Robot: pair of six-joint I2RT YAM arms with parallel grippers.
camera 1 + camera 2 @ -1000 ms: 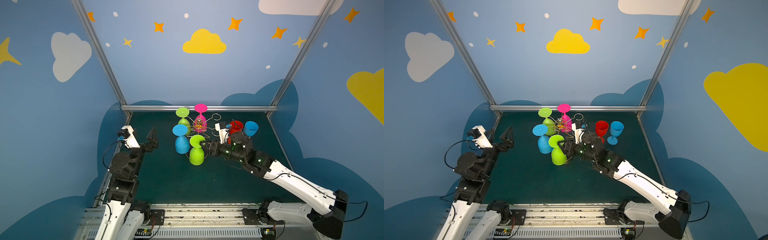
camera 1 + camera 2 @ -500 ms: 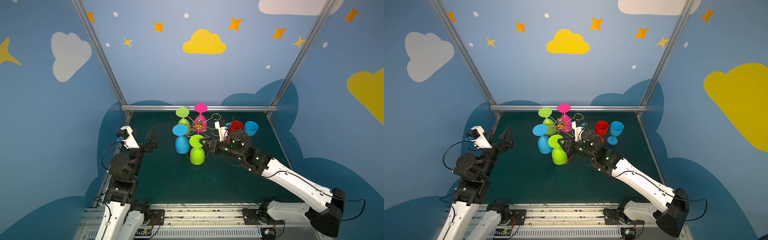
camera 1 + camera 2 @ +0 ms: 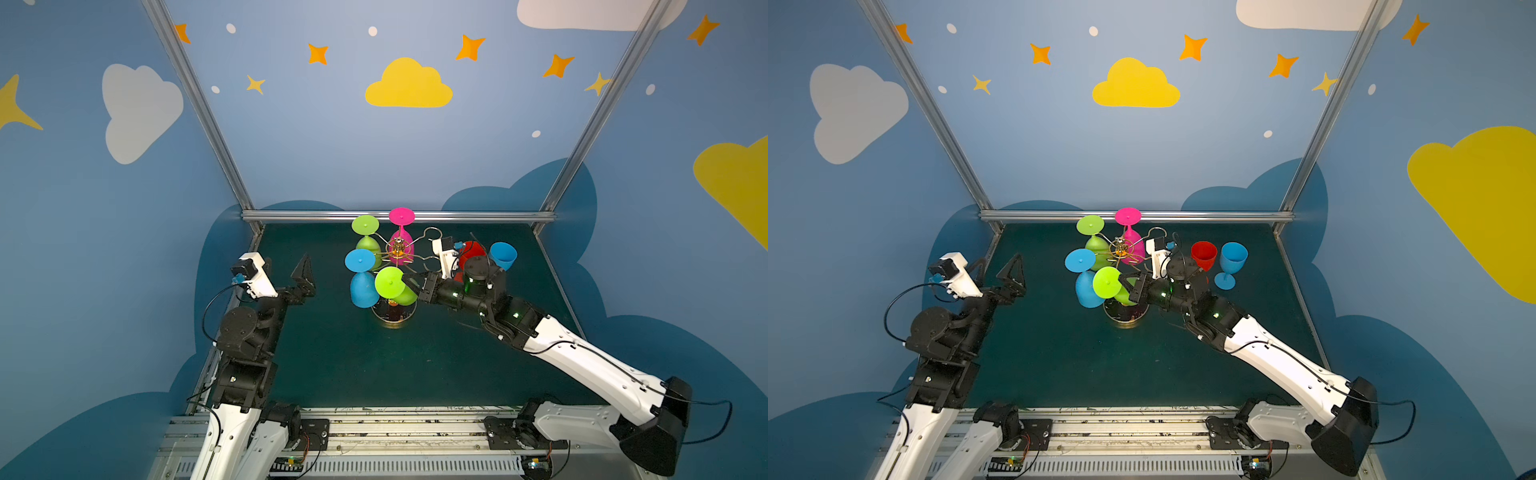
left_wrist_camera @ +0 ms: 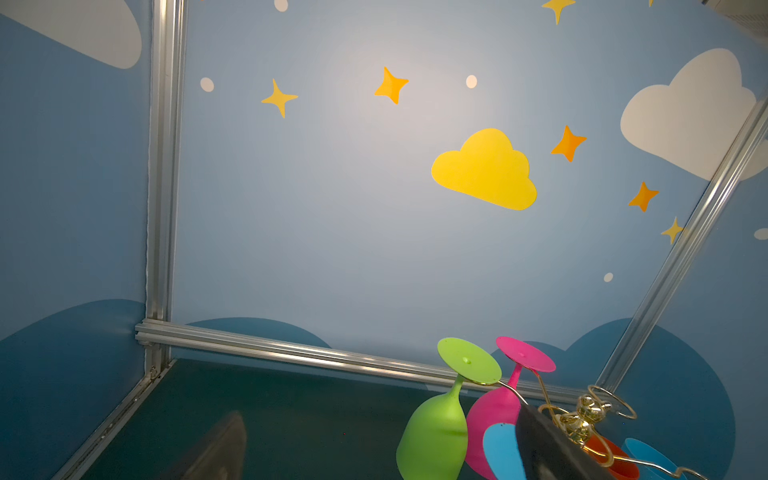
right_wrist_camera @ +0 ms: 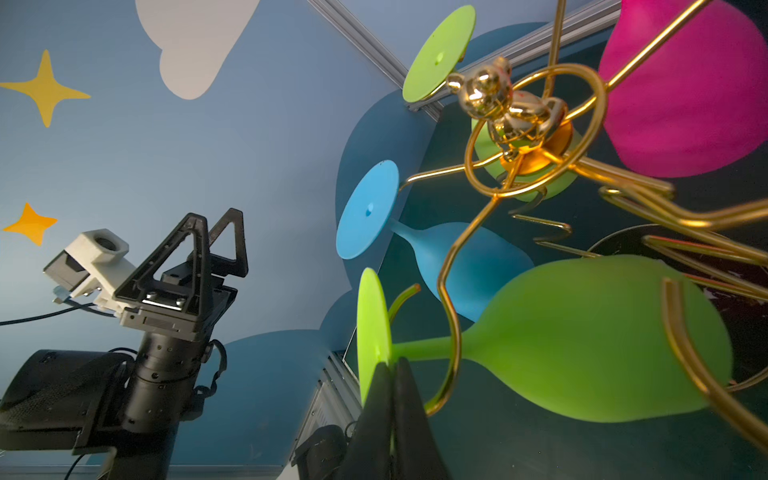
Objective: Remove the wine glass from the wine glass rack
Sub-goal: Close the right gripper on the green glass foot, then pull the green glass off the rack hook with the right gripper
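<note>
Wine glass (image 5: pixel 582 345), the lime-green one on the near side of the wine glass rack (image 3: pixel 397 248), hangs with its stem through a gold loop, foot pointing outward and bowl tilted over the rack's round base. My right pincer (image 5: pixel 392 365) is pressed together on the stem just behind the foot. In my wrist view my own fingers cover the exact point of contact, and only a green sliver shows between them. In both top views the bowl hides part of the base. The rack also carries a blue glass (image 3: pixel 361 276), a second green glass (image 3: pixel 368 241) and a pink glass (image 3: pixel 401 232), all upside down. A red glass (image 3: pixel 1203 255) and a second blue glass (image 3: pixel 1232 262) stand upright on the mat (image 3: pixel 1059 353) to the right. In a top view my wrist camera covers much of the red one. My left pincer (image 3: pixel 996 272) hovers spread wide, well apart on the left.
</note>
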